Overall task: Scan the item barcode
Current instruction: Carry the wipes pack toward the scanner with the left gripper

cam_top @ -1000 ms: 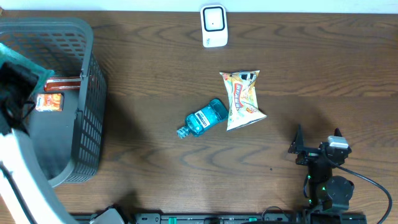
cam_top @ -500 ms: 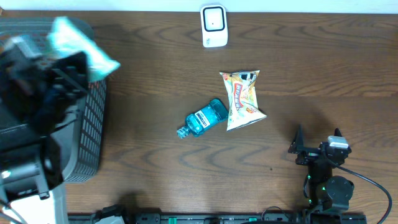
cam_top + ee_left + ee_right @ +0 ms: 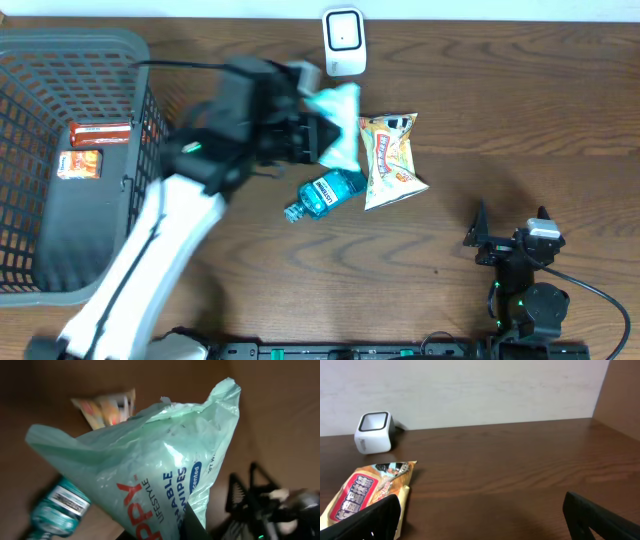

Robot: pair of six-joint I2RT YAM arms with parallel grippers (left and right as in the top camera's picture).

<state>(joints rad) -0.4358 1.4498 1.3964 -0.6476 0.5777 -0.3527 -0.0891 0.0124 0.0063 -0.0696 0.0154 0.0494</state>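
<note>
A pale green pack of wipes point(image 3: 340, 118) hangs above the table's middle, held at its lower end by my left gripper point(image 3: 316, 136), which is shut on it. The left wrist view is mostly filled by the pack point(image 3: 150, 470), with the left gripper point(image 3: 170, 534) clamped on its bottom edge. The white barcode scanner point(image 3: 343, 41) stands at the back edge, just behind the pack; it also shows in the right wrist view as the scanner point(image 3: 374, 433). My right gripper point(image 3: 510, 216) rests at the front right, open and empty point(image 3: 485, 520).
A blue mouthwash bottle point(image 3: 325, 190) lies below the held pack, with a yellow snack bag point(image 3: 392, 158) to its right. A grey basket point(image 3: 138, 180) at the left holds orange boxes point(image 3: 80, 163).
My left arm has swung from the basket at the left to the middle of the table, carrying the green wipes pack toward the scanner. The right arm has not moved.
</note>
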